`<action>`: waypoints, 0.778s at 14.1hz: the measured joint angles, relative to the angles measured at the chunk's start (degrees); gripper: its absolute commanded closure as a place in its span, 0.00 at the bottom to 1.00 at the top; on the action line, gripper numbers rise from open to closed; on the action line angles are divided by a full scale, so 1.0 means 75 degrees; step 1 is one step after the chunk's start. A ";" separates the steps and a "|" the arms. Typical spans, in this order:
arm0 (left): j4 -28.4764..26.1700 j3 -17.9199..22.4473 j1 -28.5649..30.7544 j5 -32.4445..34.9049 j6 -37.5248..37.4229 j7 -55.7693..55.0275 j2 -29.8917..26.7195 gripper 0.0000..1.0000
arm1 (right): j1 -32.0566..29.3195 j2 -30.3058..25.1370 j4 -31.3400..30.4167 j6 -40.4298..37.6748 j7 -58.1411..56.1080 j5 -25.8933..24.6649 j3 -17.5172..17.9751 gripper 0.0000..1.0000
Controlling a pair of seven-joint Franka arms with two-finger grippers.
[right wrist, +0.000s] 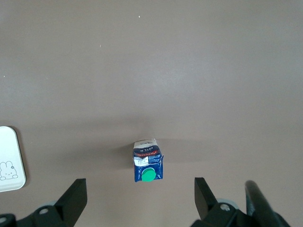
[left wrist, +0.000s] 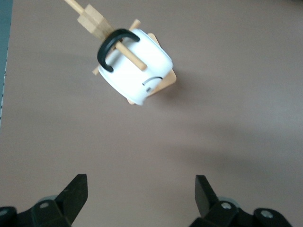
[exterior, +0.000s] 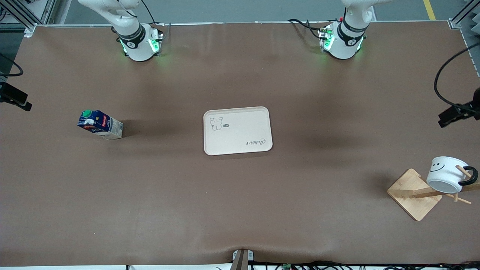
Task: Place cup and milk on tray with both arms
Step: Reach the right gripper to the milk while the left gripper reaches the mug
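brown table (exterior: 240, 210), tray (exterior: 240, 140) bare; left gripper (left wrist: 141, 189) and right gripper (right wrist: 140, 191) jaws apart.

The tray (exterior: 237, 130) lies bare mid-table with open tabletop all round it. The milk (exterior: 99, 124) stands alone toward the right arm's end, nothing beside it. The cup (exterior: 446, 174) hangs on a wooden rack (exterior: 414, 194), whose peg runs through its handle.

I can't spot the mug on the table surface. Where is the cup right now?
The cup hangs by its black handle on a peg of the wooden rack, at the left arm's end of the table, nearer the front camera than the tray.
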 measured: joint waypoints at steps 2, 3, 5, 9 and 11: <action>-0.0122 0.0001 0.0161 -0.0020 0.0668 0.0024 0.0196 0.00 | 0.0009 0.0131 -0.0004 -0.0036 -0.0077 0.0022 0.0012 0.00; -0.0288 0.0001 0.0215 -0.0078 0.1112 0.0029 0.0230 0.00 | 0.0007 0.0215 -0.0006 -0.0042 -0.0265 0.0045 0.0011 0.00; -0.0836 0.0000 0.0341 -0.0215 0.2220 0.0029 0.0242 0.00 | -0.0013 0.0355 -0.0006 -0.0038 -0.0591 0.0262 -0.0001 0.00; -0.1844 0.0000 0.0451 -0.0284 0.4055 0.0029 0.0281 0.00 | -0.0270 0.0569 -0.0006 -0.0026 -0.0713 0.1062 -0.0033 0.00; -0.2056 0.0001 0.0591 -0.0285 0.4296 0.0030 0.0360 0.00 | -0.0399 0.0722 -0.0005 -0.0012 -0.0783 0.1131 -0.0067 0.00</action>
